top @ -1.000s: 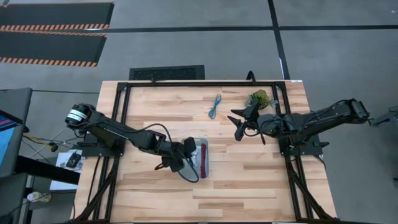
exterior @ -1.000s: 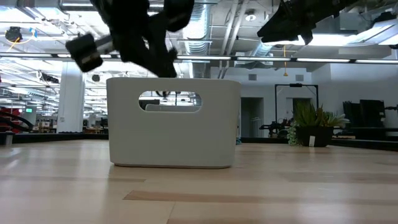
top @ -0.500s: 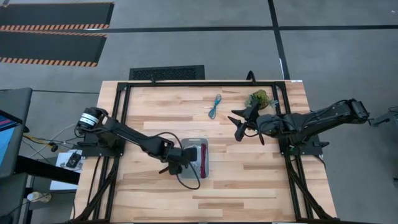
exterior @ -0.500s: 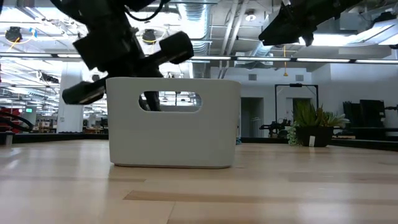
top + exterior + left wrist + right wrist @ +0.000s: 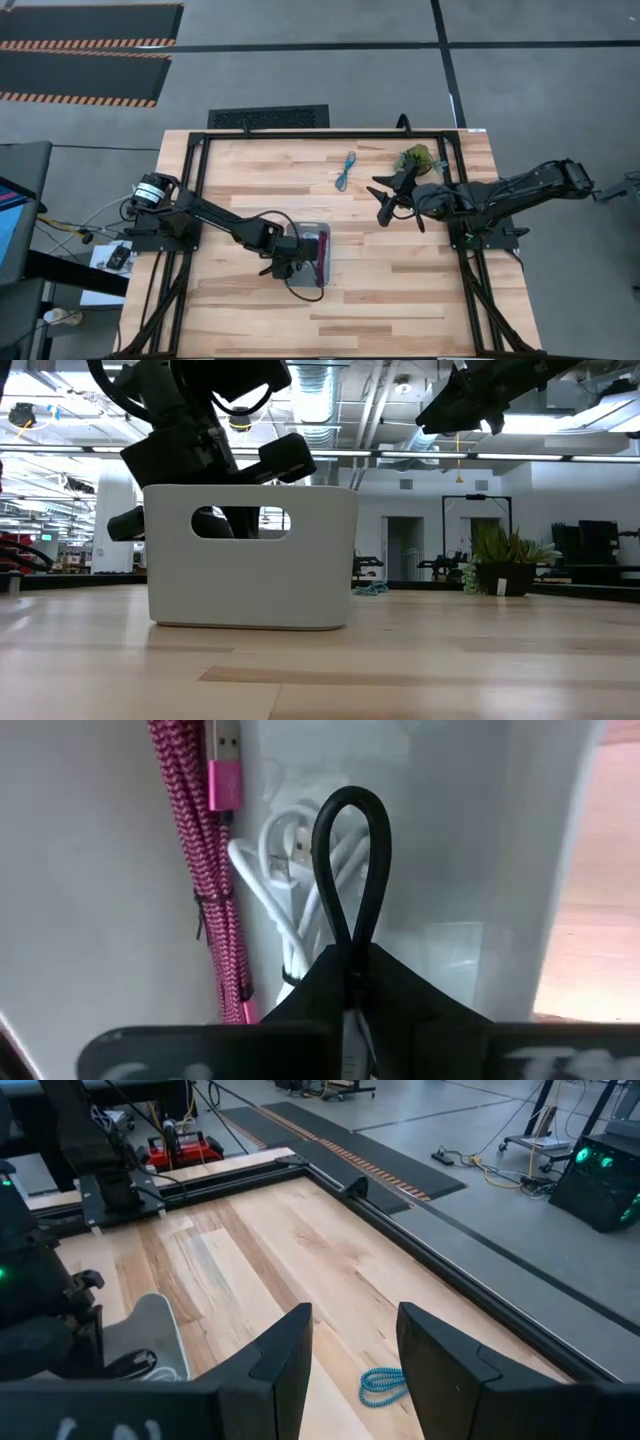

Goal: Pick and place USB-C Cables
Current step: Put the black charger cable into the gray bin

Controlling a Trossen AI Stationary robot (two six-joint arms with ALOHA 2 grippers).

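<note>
The pale grey tray (image 5: 327, 262) stands mid-table; it also shows in the low view (image 5: 250, 585). My left gripper (image 5: 298, 252) reaches down into it, shut on the black cable (image 5: 350, 860). The maroon cable (image 5: 215, 880) and the white cable (image 5: 290, 870) lie inside the tray. The teal-blue cable (image 5: 345, 171) lies on the table toward the far edge and also shows in the right wrist view (image 5: 380, 1385). My right gripper (image 5: 386, 200) hovers open and empty, right of the teal-blue cable. My left gripper pinches the black cable between its two shut fingers (image 5: 400, 1005). A narrow loop of the cable (image 5: 352, 935) sticks out past the fingertips into the tray, beside the white cable. The fingers come from above, slanting down into the tray. My left arm's own black lead curls out at the tray's near end (image 5: 305, 283).
A green plant-like tuft (image 5: 416, 157) stands at the far right of the table, close behind my right gripper; it also shows in the low view (image 5: 505, 565). A black frame (image 5: 200, 160) runs along the table's sides. Bare wood lies near the front edge.
My left gripper has gone down into the tray with the black cable, and its wrist has turned. The tray has slid a little toward the table's left edge.
</note>
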